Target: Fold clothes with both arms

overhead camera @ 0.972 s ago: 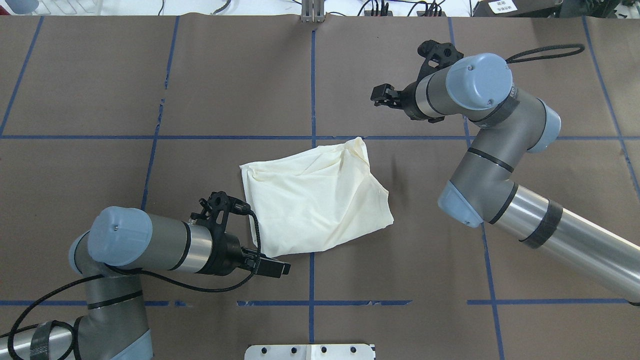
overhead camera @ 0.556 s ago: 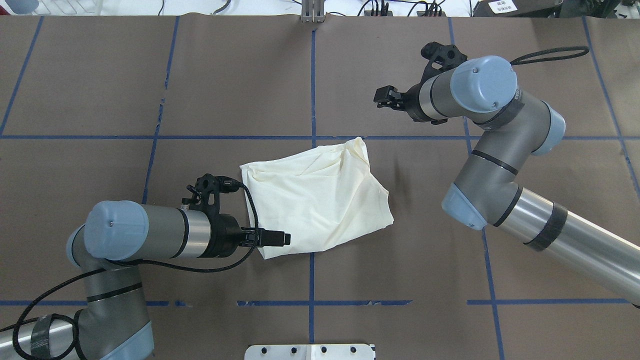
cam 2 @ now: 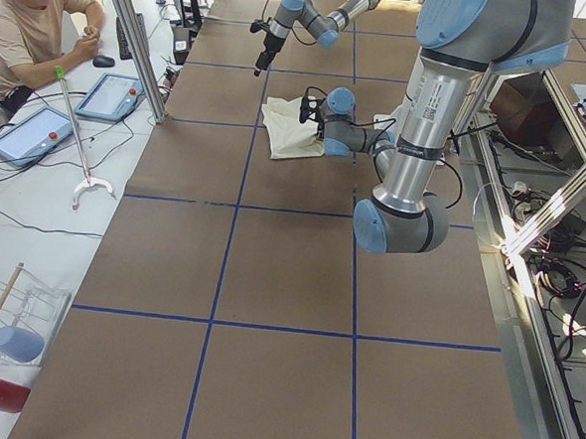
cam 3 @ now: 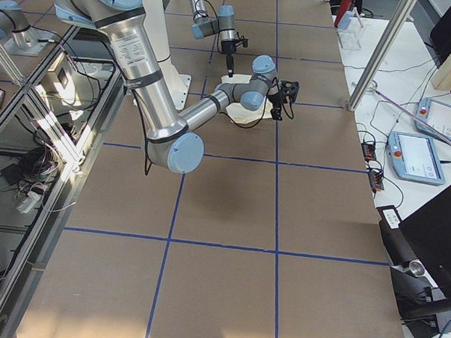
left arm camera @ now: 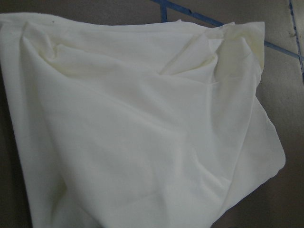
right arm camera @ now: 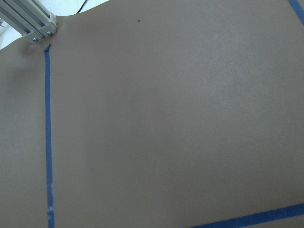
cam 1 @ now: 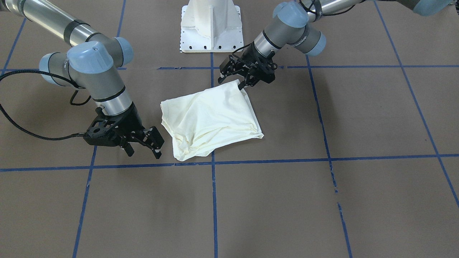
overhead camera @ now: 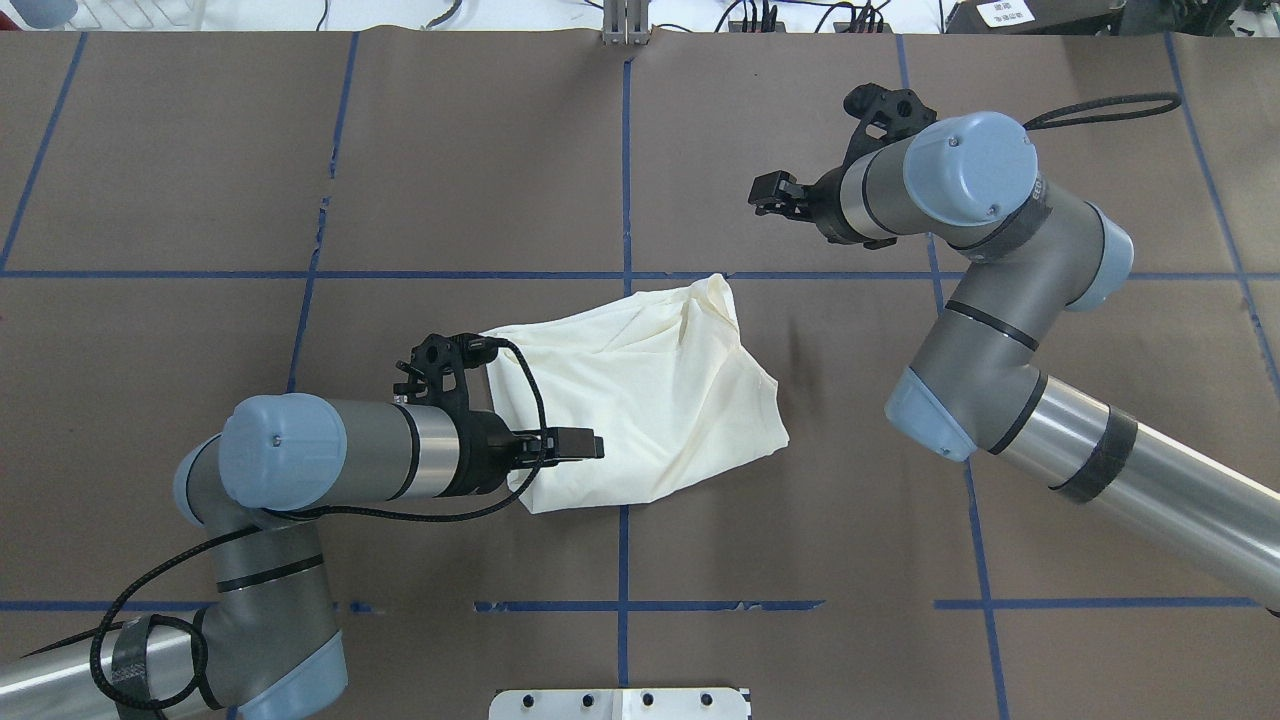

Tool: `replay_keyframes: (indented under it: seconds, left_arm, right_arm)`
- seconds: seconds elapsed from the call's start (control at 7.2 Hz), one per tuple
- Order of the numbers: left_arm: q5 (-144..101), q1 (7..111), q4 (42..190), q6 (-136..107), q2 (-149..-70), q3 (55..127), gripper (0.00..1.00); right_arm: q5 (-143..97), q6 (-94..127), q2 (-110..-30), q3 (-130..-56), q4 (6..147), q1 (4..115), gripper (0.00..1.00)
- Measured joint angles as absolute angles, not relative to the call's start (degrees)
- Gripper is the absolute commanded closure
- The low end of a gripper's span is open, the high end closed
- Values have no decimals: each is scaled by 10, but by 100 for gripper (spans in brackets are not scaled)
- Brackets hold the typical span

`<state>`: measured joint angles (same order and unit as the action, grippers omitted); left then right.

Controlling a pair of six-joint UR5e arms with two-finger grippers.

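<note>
The cream-white shirt [overhead camera: 650,390] lies crumpled and partly folded in the middle of the table, plain side up; no print shows. It also shows in the front view [cam 1: 211,118] and fills the left wrist view [left arm camera: 142,133]. My left gripper [overhead camera: 590,443] is low over the shirt's near-left edge; in the front view [cam 1: 232,81] it looks open, with one fingertip at the cloth's corner. My right gripper [overhead camera: 762,195] is open and empty above bare table, beyond the shirt's far right corner [cam 1: 142,153]. The right wrist view shows table and the foot of the aluminium post.
The brown table cover [overhead camera: 300,150] carries a grid of blue tape lines [overhead camera: 625,150]. The white pedestal base [cam 1: 211,28] stands at the robot's edge. An aluminium post [overhead camera: 625,25] stands at the far edge. An operator [cam 2: 31,24] sits with tablets beyond it.
My left arm has swung away from the robot's edge, bringing its gripper from the bare table onto the shirt's near-left edge. My right arm shifted only slightly.
</note>
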<state>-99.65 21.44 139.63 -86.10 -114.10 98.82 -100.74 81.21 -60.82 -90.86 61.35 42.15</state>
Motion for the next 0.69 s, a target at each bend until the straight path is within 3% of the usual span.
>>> replay_keyframes:
  seconds: [0.69]
  left_arm:
    - [-1008,238,1391,-876,-1140,1013,14]
  right_arm:
    - [-1007,812,-607,-908,613,421,0]
